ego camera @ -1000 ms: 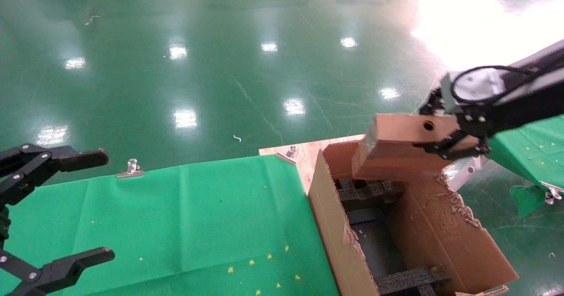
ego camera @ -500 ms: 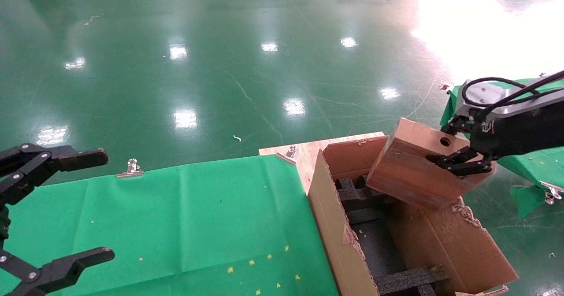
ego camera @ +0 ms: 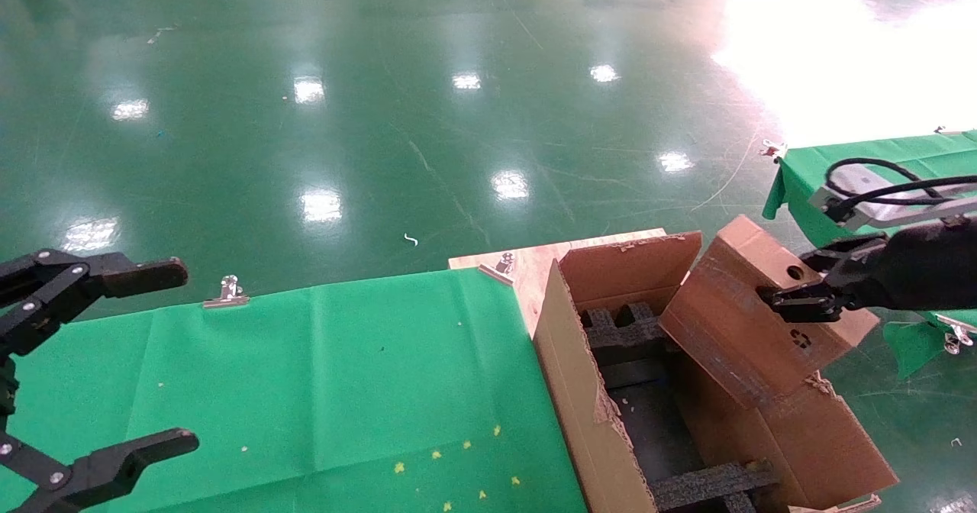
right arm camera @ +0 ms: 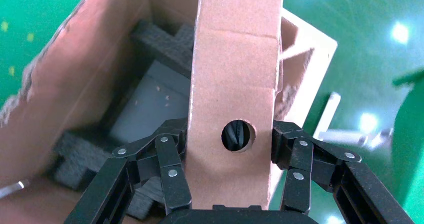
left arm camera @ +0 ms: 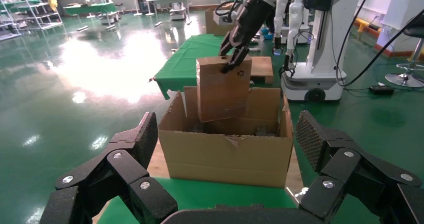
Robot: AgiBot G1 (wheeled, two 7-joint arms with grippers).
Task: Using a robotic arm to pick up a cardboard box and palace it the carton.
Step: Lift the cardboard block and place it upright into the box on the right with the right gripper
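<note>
My right gripper [ego camera: 801,297] is shut on the small brown cardboard box [ego camera: 744,311], with a finger on each broad face near its round hole. The box hangs tilted, its lower end dipping into the far right part of the large carton [ego camera: 566,360], over the torn right flap. Black foam blocks [ego camera: 622,333] lie inside the carton. In the right wrist view the gripper [right arm camera: 230,151] clamps the box [right arm camera: 235,69] above the carton's inside [right arm camera: 65,84]. The left wrist view shows the box [left arm camera: 222,87] above the carton [left arm camera: 230,156]. My left gripper [ego camera: 164,360] is open and empty, parked at the left.
A green cloth table [ego camera: 343,375] with metal clips [ego camera: 227,291] lies left of the carton. A bare wooden board corner [ego camera: 527,265] is behind it. A second green-covered table [ego camera: 878,158] stands at the right. Glossy green floor lies beyond.
My right gripper has carried the box to the right and lower, and the box has tilted, its lower end now inside the carton. The left gripper has not moved.
</note>
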